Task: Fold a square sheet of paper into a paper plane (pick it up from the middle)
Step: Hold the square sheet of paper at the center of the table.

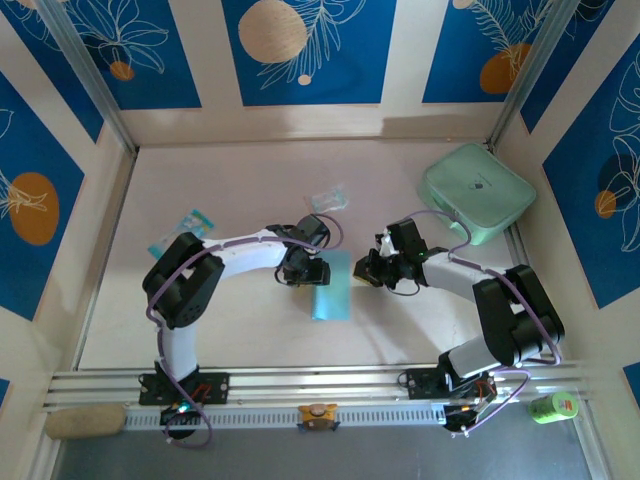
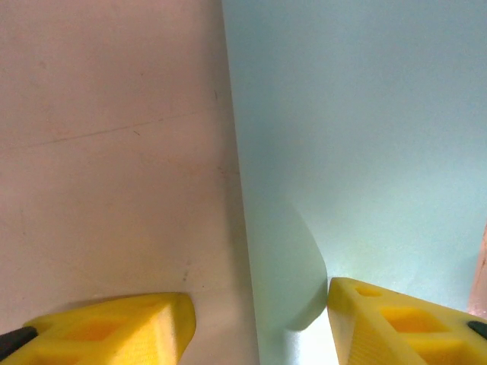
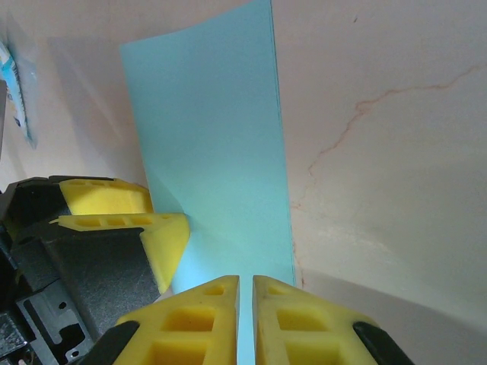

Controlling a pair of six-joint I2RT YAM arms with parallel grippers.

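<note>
The square sheet of paper lies mid-table between both grippers as a light-blue upright rectangle. My left gripper is open and straddles the sheet's left edge. One yellow finger rests over bare table, and the other sits on the paper, where its shadow falls beside it. My right gripper is at the sheet's right side. Its jaws are almost together, with the paper running into the thin gap. The sheet's far end bows upward. The left gripper's fingers touch the sheet's other edge.
A mint-green case stands at the back right. A clear crumpled wrapper lies behind the grippers. A blue-and-white packet lies at the left, by the left arm's elbow. Walls close in three sides, and a rail runs along the near edge.
</note>
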